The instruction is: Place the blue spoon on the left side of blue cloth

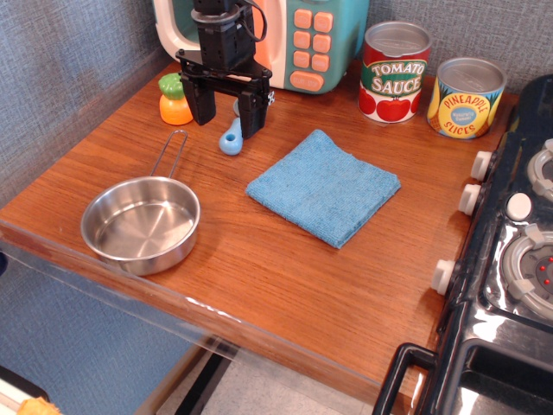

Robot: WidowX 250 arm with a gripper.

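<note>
The blue spoon (231, 136) lies on the wooden counter just left of the blue cloth (324, 186), light-blue handle toward me, its bowl mostly hidden behind the gripper. The cloth lies flat and folded in the middle of the counter. My gripper (226, 111) is open and empty, its two black fingers spread to either side above the spoon's far end, raised off the counter.
A steel pan (141, 223) with a long wire handle sits at the front left. An orange and green toy (175, 98) stands left of the gripper. A toy microwave (298, 35), a tomato sauce can (394, 73) and a pineapple can (467, 98) line the back. A toy stove (518, 259) is at the right.
</note>
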